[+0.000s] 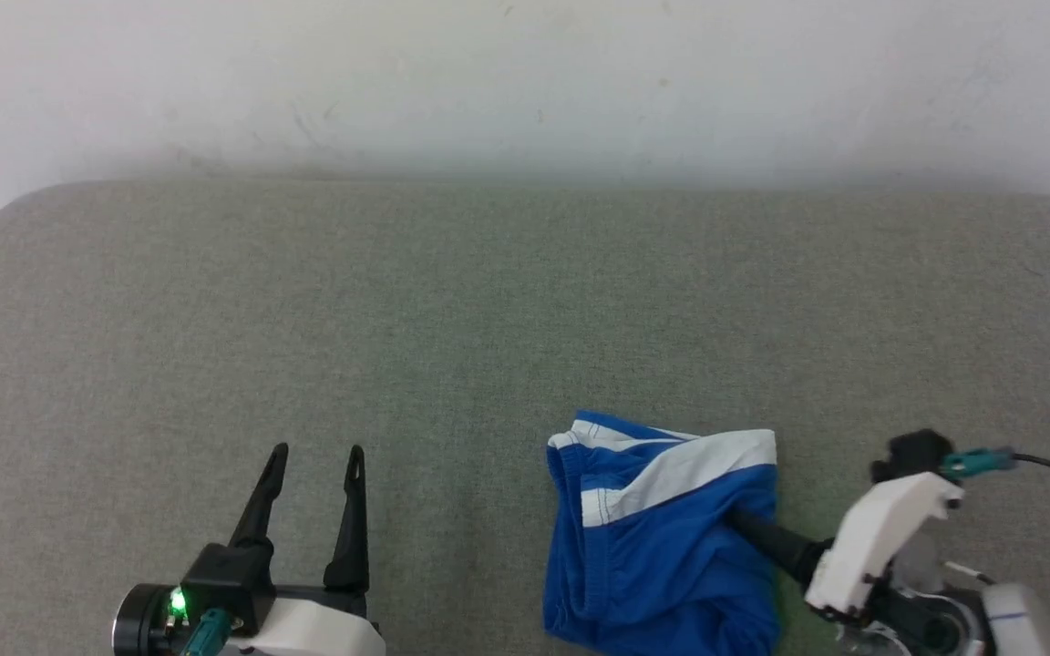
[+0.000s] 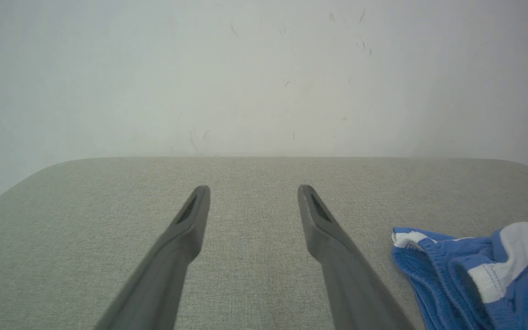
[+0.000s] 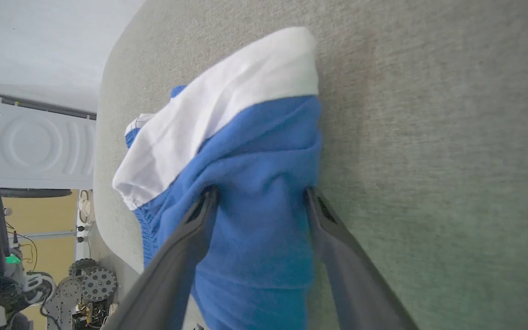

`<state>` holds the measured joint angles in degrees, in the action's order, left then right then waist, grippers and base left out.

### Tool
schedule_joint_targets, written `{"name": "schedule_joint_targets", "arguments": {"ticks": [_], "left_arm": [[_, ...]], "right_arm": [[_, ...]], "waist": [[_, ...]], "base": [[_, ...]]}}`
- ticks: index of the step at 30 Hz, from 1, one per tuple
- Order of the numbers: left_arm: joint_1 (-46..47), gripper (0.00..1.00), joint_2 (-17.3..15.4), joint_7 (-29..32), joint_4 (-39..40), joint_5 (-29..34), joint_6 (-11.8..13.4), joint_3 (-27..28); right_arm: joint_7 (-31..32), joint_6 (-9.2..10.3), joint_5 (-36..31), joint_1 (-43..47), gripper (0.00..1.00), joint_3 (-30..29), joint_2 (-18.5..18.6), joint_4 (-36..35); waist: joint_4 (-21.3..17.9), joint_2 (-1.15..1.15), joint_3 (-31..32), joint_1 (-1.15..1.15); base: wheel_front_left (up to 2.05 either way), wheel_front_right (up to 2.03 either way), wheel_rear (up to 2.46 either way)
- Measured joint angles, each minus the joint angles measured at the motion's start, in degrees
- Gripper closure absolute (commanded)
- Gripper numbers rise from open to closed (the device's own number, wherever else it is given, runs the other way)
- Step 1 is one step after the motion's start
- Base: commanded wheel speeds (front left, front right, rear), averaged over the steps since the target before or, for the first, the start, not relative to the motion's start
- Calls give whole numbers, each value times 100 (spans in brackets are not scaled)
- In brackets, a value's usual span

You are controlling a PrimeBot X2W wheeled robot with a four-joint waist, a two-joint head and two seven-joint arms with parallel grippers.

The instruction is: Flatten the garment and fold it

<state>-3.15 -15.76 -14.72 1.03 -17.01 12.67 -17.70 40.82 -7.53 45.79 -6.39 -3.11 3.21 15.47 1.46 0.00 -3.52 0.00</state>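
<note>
— As the head looks down, where does the garment (image 1: 662, 547) lie?

— On the grey table (image 1: 488, 301), at the near edge and right of middle. It is bunched in blue folds, with its white band (image 1: 680, 469) slanting across the far end.

— And the grippers?

— Left gripper (image 1: 318, 451) is at the lower left, well apart from the cloth, its two fingers spread wide with nothing between them. Right gripper (image 1: 744, 527) comes in from the lower right. One dark finger runs into the cloth's right edge, and its tip is hidden there.

— What does the left wrist give?

— Those two fingers (image 2: 190, 224) again, wide apart over bare table and pointing at the pale wall (image 2: 264, 68). The garment sits to their right, near but not touching, with the hem and band turned toward the camera.

— And the right wrist?

— Both fingers (image 3: 186, 238) stand as far apart as the left pair, one on each side of a raised fold of blue cloth. The fold fills the gap and touches both. The band lies beyond the tips, toward the table's rounded end.

— Is it gripping?

— The jaws are fully spread, so it looks like a straddle and not a pinch. From this angle I cannot be sure how firmly the cloth presses against them.
</note>
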Motion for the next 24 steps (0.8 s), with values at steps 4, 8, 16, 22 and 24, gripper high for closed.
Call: {"name": "schedule_joint_targets", "arguments": {"ticks": [4, 8, 16, 22, 24], "left_arm": [[7, 0, 34, 0, -23, 23, -10, -18], [10, 0, 74, 0, -46, 40, -52, -23], [3, 0, 86, 0, -68, 53, -53, 52], [-16, 0, 97, -1, -35, 77, -59, 110], [-18, 0, 107, 0, -14, 90, -65, 122]], "right_arm": [[-60, -3, -319, -227, 0, 316, -22, 690], [-93, -9, -457, -473, 65, 466, -13, 991], [-291, 0, -914, -530, 100, 1202, 220, 606], [-469, 0, -1942, -656, 100, 2310, 990, -151], [-401, -2, -2148, -713, 100, 2609, 1287, -337]], "waist": [[39, 0, -59, 0], [83, 0, -85, 0], [-13, 0, -4, 0], [-288, 0, 37, 0], [-414, 0, 24, 0]], "base": [[0, 0, 0], [0, 0, 0], [0, 0, 0], [0, 0, 0], [0, 0, 0]]}}
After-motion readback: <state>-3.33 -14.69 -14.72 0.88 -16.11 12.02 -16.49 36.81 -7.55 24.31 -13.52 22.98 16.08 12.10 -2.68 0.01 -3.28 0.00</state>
